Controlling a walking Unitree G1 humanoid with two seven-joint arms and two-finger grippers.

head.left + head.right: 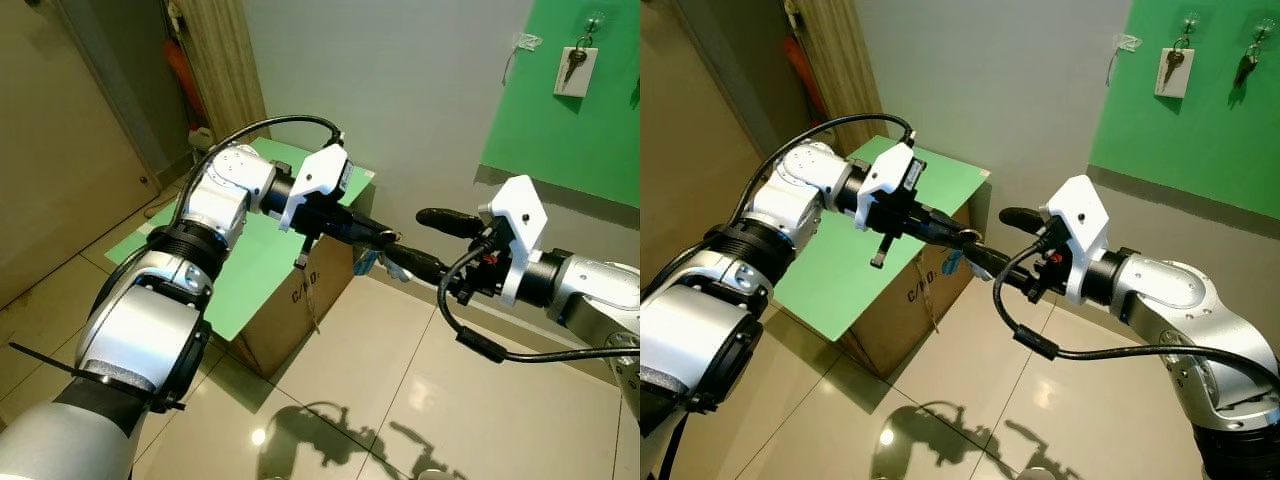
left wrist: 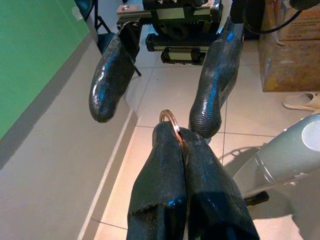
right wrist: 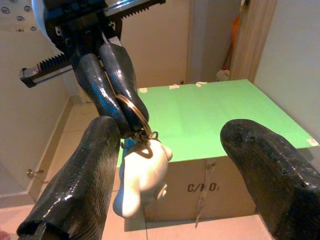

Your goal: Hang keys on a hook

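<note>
My left gripper [image 1: 383, 238] is shut on a brass key ring [image 2: 170, 120], held out over the floor beside the cardboard box. From the ring hangs a white figure charm [image 3: 142, 176]. My right gripper [image 1: 407, 241] faces it tip to tip and stands open, with one finger [image 2: 107, 86] on each side of the ring and neither touching it. On the green wall panel [image 1: 1200, 130] at the far right are small hooks [image 1: 1189, 19]; two of them carry keys [image 1: 1172, 66]. A piece of clear tape [image 1: 527, 42] sits on the grey wall at the panel's edge.
A cardboard box [image 1: 301, 301] with a green sheet [image 1: 250, 262] on top stands below my left arm. A strap hangs down its front. Glossy floor tiles [image 1: 400, 400] lie ahead. A door and a wooden frame [image 1: 225, 60] are at the far left.
</note>
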